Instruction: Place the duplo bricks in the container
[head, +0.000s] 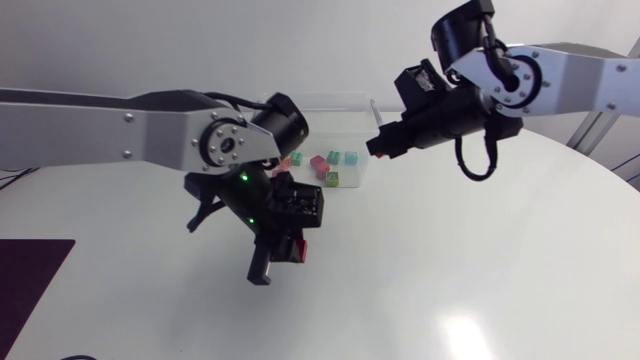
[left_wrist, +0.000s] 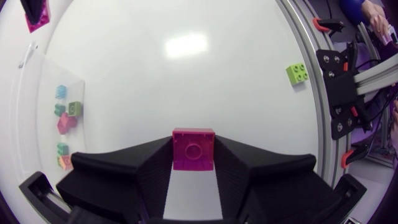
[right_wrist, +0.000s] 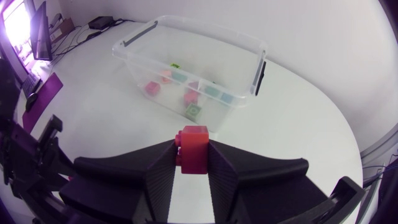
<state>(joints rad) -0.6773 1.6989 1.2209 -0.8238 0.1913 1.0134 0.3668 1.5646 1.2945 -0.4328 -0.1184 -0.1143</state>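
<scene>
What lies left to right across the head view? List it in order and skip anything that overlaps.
In order: left arm → left gripper holding a pink brick → right gripper holding a red brick → right arm. The container is skipped: it overlaps the left gripper.

Silver-grey links are seen on the left arm (head: 100, 125) and right arm (head: 580, 70), joined in black; a round screw-ringed plate (head: 224, 142) is shown (green lights (head: 243, 180) beneath it). Broad matte-black wedge fingers (left_wrist: 118, 177) are carried by the left hand (left_wrist: 193, 152) and right hand (right_wrist: 193, 152).
</scene>
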